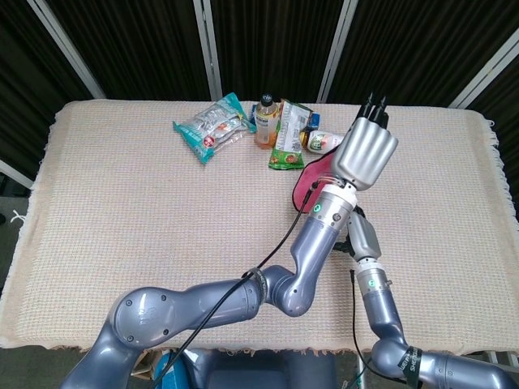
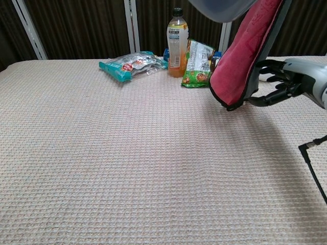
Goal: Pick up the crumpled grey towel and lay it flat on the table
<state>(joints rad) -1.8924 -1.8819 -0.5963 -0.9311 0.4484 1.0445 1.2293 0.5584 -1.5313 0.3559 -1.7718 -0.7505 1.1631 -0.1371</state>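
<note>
The towel (image 2: 240, 61), pink on one face and grey on the other, hangs over the table's right side, and my left hand (image 1: 366, 150) grips its top edge high up. In the chest view only the underside of the left hand (image 2: 219, 7) shows at the top border. My right hand (image 2: 286, 79) reaches in from the right at the towel's lower grey edge, fingers spread, with the thumb touching the bottom corner. In the head view the right hand's fingers are partly hidden under my left wrist (image 1: 324, 219). The towel's pink fold (image 1: 312, 174) shows beside that wrist.
At the back of the table (image 1: 122, 203) lie a teal snack bag (image 1: 209, 127), an upright orange drink bottle (image 1: 266, 121), a green packet (image 1: 285, 136) and a small bottle on its side (image 1: 324, 142). A cable (image 2: 311, 163) trails from my right arm.
</note>
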